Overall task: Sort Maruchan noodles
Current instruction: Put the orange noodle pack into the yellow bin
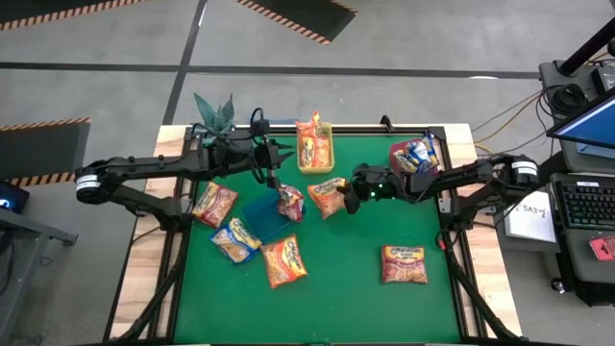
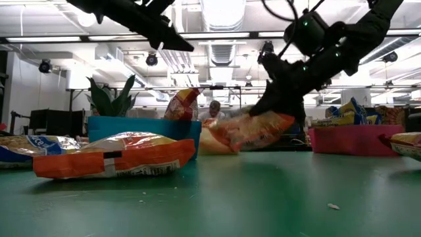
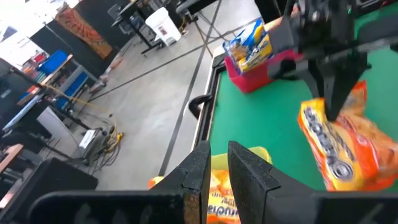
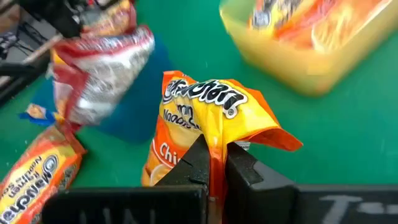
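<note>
An orange noodle packet (image 4: 208,134) is pinched at its edge by the right gripper (image 4: 214,163), whose fingers clench it just beside the blue bin (image 1: 266,213). The left gripper (image 1: 282,189) is empty, and in that bin lies a red packet (image 1: 291,203); its label is unreadable. Other packets lie around the bin on the green counter (image 1: 336,298).

Overhead looks straight down; low camera level (both share blue bin (image 1: 261,213)).
</note>
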Controlling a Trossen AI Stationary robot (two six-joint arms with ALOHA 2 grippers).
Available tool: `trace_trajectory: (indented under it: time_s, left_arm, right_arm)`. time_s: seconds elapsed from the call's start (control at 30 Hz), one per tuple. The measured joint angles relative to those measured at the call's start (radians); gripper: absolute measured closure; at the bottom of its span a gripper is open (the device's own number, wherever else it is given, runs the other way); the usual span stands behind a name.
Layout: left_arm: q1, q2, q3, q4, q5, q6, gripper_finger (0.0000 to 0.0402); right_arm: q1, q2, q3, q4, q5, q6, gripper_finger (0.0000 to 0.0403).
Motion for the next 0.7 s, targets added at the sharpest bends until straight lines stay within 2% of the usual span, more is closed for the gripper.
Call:
trace_trajectory:
  time_s: [0.27,0.4,0.47,0.57,0.7]
  left_arm:
    - [0.004,-0.101,-0.054,-0.012,0.037,-0.006,0.0363]
    - [0.005,-0.169,-0.095,0.076,0.069,-0.029,0.0363]
    - [0.005,-0.199,-0.121,0.138,0.083,-0.049,0.0363]
    - [0.006,-0.229,-0.163,0.183,0.084,-0.025,0.0363]
    - [0.017,-0.267,-0.178,0.207,0.056,0.008,0.0363]
  right_arm:
    - [0.0,-0.097,0.0,0.047,0.082,-0.179,0.0394]
    - [-0.006,-0.143,0.014,0.085,0.141,-0.297,0.0394]
    - [-0.018,-0.154,0.046,0.085,0.191,-0.369,0.0394]
    - [-0.042,-0.148,0.123,0.055,0.206,-0.468,0.0394]
    - [-0.079,-0.102,0.283,-0.127,0.203,-0.565,0.0394]
